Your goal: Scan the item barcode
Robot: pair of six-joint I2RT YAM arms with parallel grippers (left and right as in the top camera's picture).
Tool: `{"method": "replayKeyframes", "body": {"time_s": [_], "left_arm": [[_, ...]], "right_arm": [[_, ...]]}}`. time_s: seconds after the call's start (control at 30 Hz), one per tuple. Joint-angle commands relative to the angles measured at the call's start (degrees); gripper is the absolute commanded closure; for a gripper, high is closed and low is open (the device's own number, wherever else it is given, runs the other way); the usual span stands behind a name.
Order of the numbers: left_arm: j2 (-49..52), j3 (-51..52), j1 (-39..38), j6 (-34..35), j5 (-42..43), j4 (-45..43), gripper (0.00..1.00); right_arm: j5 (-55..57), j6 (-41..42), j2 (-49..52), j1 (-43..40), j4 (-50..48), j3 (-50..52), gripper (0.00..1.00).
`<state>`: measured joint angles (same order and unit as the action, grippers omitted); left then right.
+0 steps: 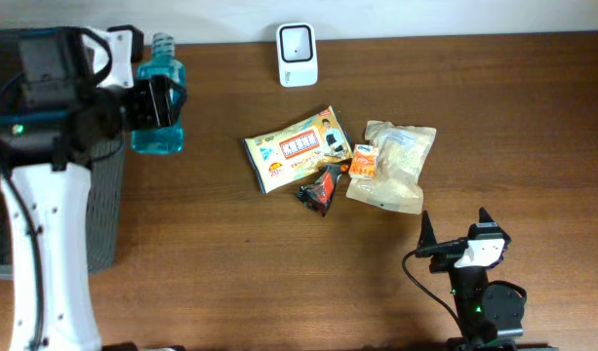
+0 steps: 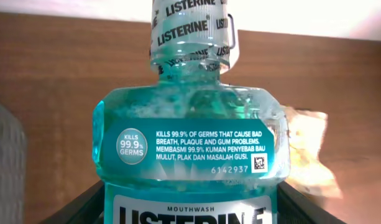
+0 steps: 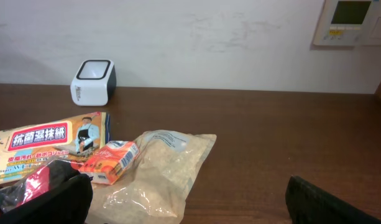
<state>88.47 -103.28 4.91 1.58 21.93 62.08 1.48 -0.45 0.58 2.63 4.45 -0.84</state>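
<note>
Filling your left wrist view, the Listerine mouthwash bottle (image 2: 187,155) sits clamped between the left gripper's (image 1: 160,102) dark fingers (image 2: 84,208), which press on its two sides low in that picture. From overhead you have the brown table (image 1: 230,283) wide open across its whole near half and along the far right edge; the crowding is at the left, where the white left arm reaches over a grey ribbed bin (image 1: 108,205) by the table's left edge and holds the bottle near the far-left corner, cap pointing to the far edge. Your right gripper (image 1: 455,226) hovers above the table at the near right, jaws spread wide and holding nothing, aimed at the pile in the middle. That pile, well apart from the bottle, runs from a clear plastic bag (image 1: 401,171) and a yellow wipes packet (image 1: 299,148) down to a red-and-black sachet (image 1: 323,188) and a small orange packet (image 1: 364,161). A white barcode scanner (image 1: 297,55) stands at the far edge, right of the bottle. On the bottle you see blue-green liquid, a teal label with white print and a small square code at its lower right.
</note>
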Motion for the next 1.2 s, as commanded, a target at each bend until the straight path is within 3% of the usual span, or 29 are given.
{"method": "replayKeyframes", "body": {"time_s": [0.0,0.4,0.83,1.0,1.07,1.17], "left_arm": [[-3.34,2.91,0.04,-0.31,5.11,2.21,0.41],[-6.8,23.98,-0.04,-1.62,15.43,-2.58,0.42],[-6.8,25.24,-4.55,-2.67,15.19,-1.46,0.42],[-6.8,25.24,-4.55,-2.69,15.15,3.17,0.42],[-6.8,25.27,-4.55,-2.73,15.15,5.22,0.42],[-6.8,25.27,-4.68,-3.91,15.15,8.33,0.43]], "right_arm": [[0.09,-0.37,-0.37,0.35,0.17,0.52,0.01],[0.09,-0.37,-0.37,0.35,0.17,0.52,0.01],[0.09,-0.37,-0.37,0.35,0.17,0.52,0.01],[0.09,-0.37,-0.37,0.35,-2.16,0.52,0.01],[-2.58,3.15,-0.37,0.35,-4.92,0.52,0.01],[-15.78,11.96,-0.37,0.35,-6.71,0.52,0.02]]}}
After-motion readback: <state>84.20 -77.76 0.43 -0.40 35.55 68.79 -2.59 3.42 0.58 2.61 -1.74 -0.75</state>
